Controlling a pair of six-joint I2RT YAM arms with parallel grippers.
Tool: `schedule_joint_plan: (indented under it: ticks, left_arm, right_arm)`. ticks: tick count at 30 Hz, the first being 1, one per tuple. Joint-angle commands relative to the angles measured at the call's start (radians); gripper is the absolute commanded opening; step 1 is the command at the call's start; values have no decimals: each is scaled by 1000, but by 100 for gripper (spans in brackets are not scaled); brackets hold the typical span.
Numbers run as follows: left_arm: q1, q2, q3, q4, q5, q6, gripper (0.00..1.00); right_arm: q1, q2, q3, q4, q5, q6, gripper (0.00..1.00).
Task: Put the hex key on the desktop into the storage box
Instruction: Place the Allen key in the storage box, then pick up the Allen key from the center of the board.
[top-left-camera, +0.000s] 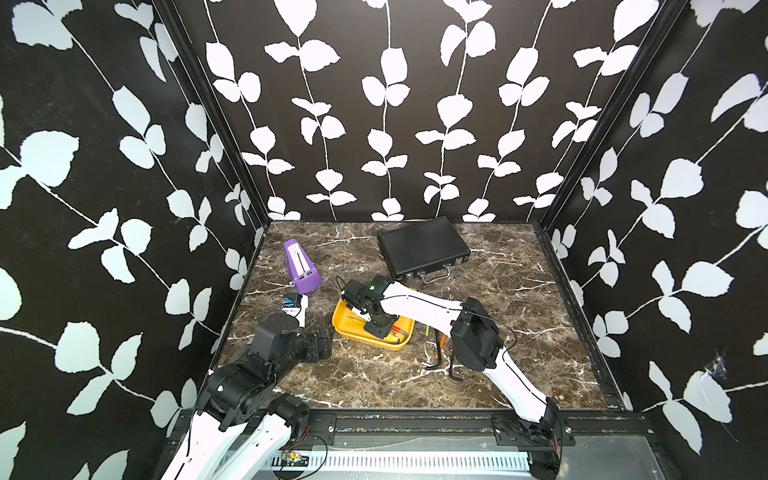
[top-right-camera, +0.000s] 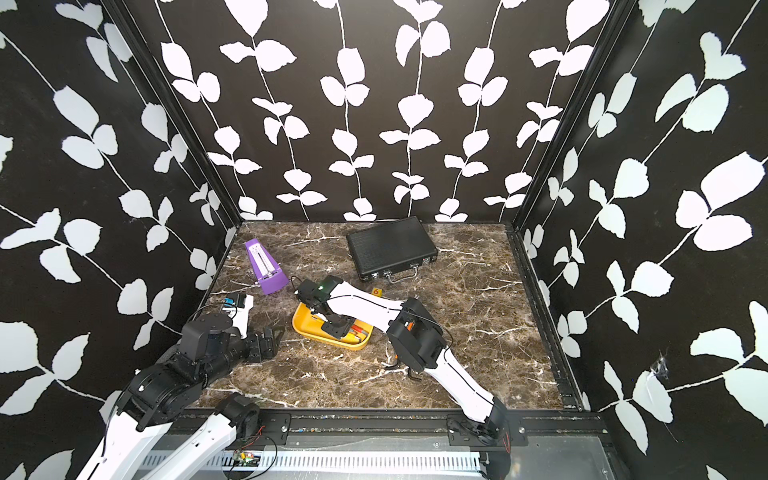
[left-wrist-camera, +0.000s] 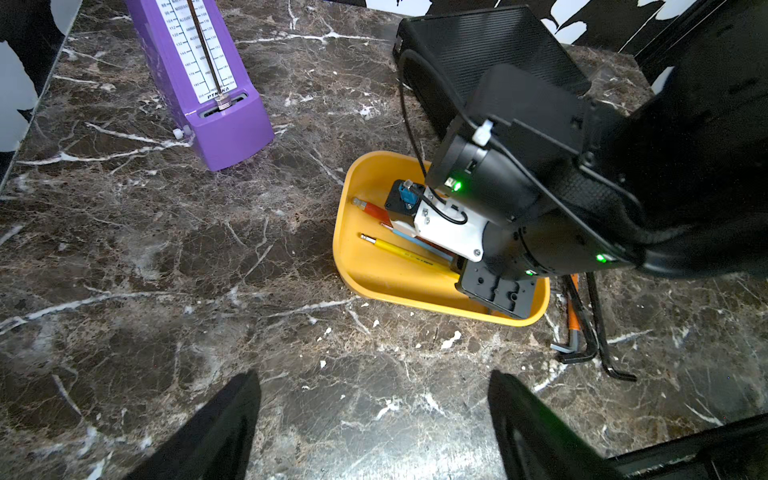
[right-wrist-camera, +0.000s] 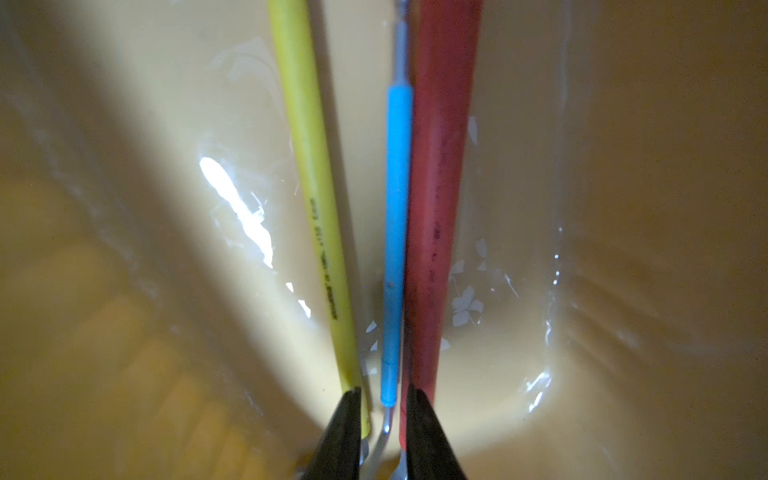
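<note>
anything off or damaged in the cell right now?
Minor: the wallpaper on the right wall has a torn, crinkled patch. Several hex keys lie crossed on the desktop beside the storage box, not in it.

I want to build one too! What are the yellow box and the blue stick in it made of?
The storage box looks like glossy plastic: smooth, bright, with shiny glints on its floor. The blue hex key seems to be metal under a matte sleeve, maybe plastic or rubber: bare silvery ends stick out.
</note>
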Motion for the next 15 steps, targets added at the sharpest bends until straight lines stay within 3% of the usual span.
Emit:
schedule_joint_plan:
  ticks: [1,7,15]
  left_arm:
    - [-4,-5,-8,21,8,3,87]
    - [-5,-5,-8,23,7,3,87]
    - [-4,-5,-8,23,10,5,87]
  right_arm:
    - [6,-64,48,-24,28,26,27]
    - [-25,-200,-35,3,41,124,29]
    - [-166,-518,-446,199,-16,385,29]
